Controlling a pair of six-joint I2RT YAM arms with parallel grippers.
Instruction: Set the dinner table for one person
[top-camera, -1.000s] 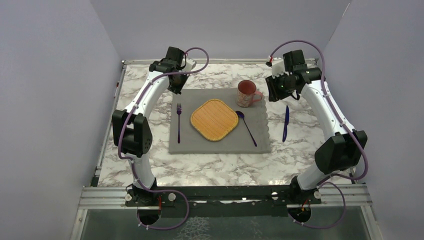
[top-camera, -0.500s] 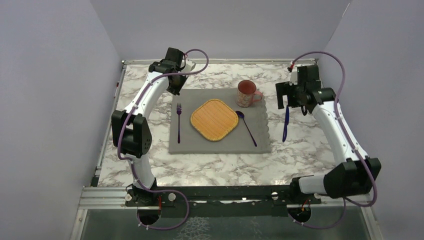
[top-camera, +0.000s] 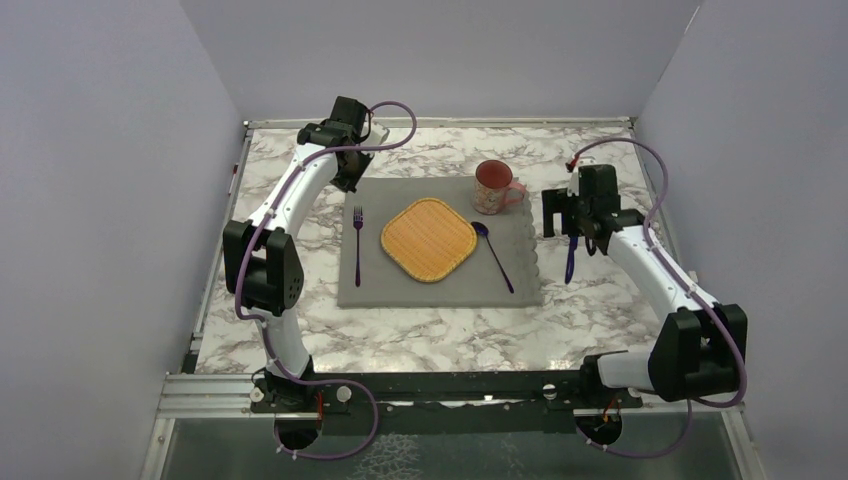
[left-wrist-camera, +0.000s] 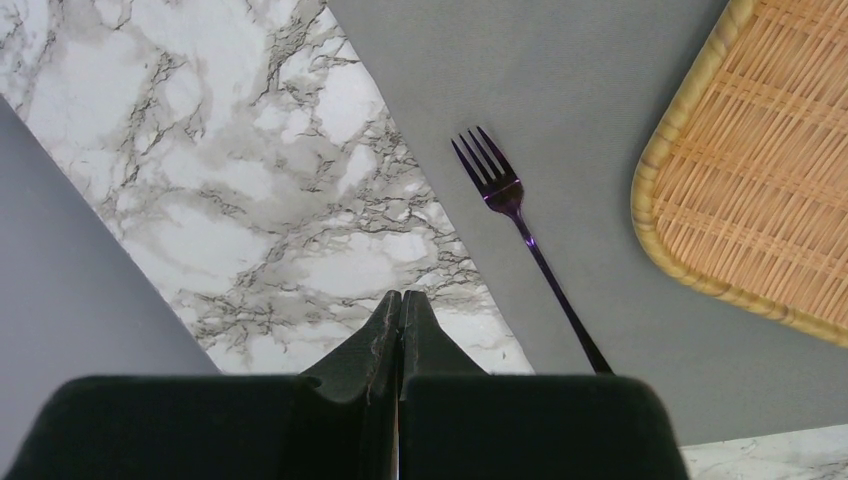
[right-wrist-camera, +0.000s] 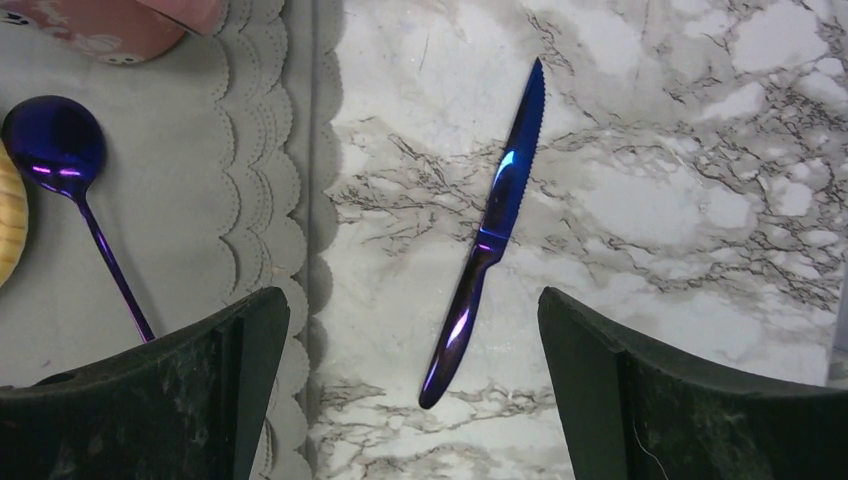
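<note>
Since a second ago my right arm has left the pink mug (top-camera: 492, 187) and swung lower in the top view, so my right pincer (top-camera: 567, 226) now sits at the middle right; all the other things lie where they did. Starting at the left of the top view, my left arm reaches up the left side. My left pincer (top-camera: 350, 178) hangs near the upper left corner of the grey mat (top-camera: 400, 285). Its two fingers are pressed tight together with nothing between them. The dinner table (top-camera: 440, 325), white with grey veins, fills the middle of the view, and the mat lies flat on it. On the left part of the mat lies a purple fork (top-camera: 357, 240), its prongs toward the top of the view. Next to it, in the middle of the mat, sits a square yellow woven plate (top-camera: 428, 240). Just right of the plate lies a purple spoon (top-camera: 493, 255), its bowl up and its handle slanting down to the right. The mug stands at the upper right of the mat, handle to the right. Right of the mat's wavy edge, a purple knife (right-wrist-camera: 490, 225) lies on the bare table, not touching the mat. My right pincer hangs above it, fingers spread far apart, one on each side of the knife, holding nothing.
</note>
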